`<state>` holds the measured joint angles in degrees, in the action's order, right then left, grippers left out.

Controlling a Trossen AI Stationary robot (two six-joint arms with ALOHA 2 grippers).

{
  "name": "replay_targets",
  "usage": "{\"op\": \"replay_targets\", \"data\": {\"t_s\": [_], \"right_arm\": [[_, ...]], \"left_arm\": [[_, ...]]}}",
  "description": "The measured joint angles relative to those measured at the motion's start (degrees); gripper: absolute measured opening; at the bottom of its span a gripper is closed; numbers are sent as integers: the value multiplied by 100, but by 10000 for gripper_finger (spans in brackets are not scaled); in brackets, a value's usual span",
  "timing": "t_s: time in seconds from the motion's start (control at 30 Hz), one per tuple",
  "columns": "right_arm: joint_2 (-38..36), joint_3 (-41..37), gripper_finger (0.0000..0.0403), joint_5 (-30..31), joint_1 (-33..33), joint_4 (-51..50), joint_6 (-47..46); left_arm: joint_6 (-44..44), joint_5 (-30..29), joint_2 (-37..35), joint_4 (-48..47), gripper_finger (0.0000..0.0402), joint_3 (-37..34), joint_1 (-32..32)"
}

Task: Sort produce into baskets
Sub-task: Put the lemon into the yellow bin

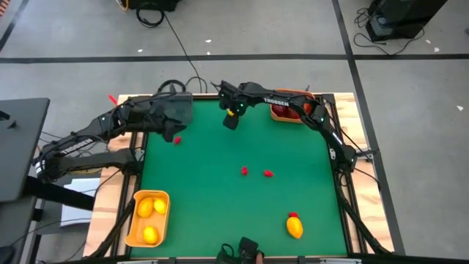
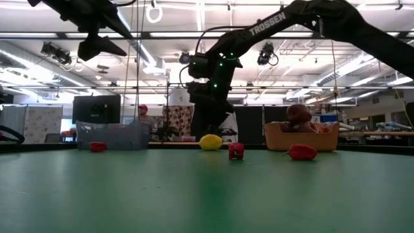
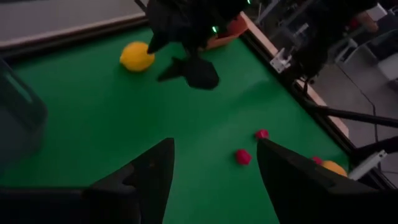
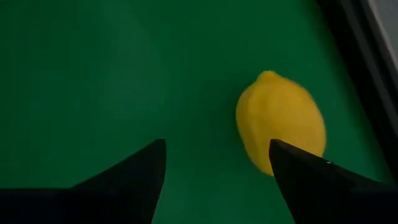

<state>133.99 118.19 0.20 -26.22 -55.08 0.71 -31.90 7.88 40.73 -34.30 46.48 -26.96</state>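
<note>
Near the top centre of the high view, the right gripper (image 4: 214,165) hangs with jaws wide and empty just beside a lemon (image 4: 281,119) lying on the green table (image 1: 220,205), which looks light, smooth and rigid, best pinched across its narrow middle.

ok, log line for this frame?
right gripper: open, over lemon at far edge | left gripper: open, raised, empty | orange bin: lemons inside | small red bits: mid-table

In the high view the right hand (image 1: 231,117) hides the lemon (image 4: 281,122) beneath it.
</note>
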Motion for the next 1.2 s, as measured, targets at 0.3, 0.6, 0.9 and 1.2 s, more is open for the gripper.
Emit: {"op": "replay_targets", "data": {"t_s": [0.3,0.6,0.9,1.2], "right_arm": [[0,0,351,323,-51,-527,119],[0,0,366,317,-126,-361,309],[-2,-219,364,131,-508,731,465],[0,-320,348,-588,-746,648,-63]], "left_arm": [[-17,-20,31,118,234,-46,7],[-244,-936,172,-38,234,-48,4],[9,-951,350,-35,234,-48,9],[24,-813,384,-185,234,-48,9]]}}
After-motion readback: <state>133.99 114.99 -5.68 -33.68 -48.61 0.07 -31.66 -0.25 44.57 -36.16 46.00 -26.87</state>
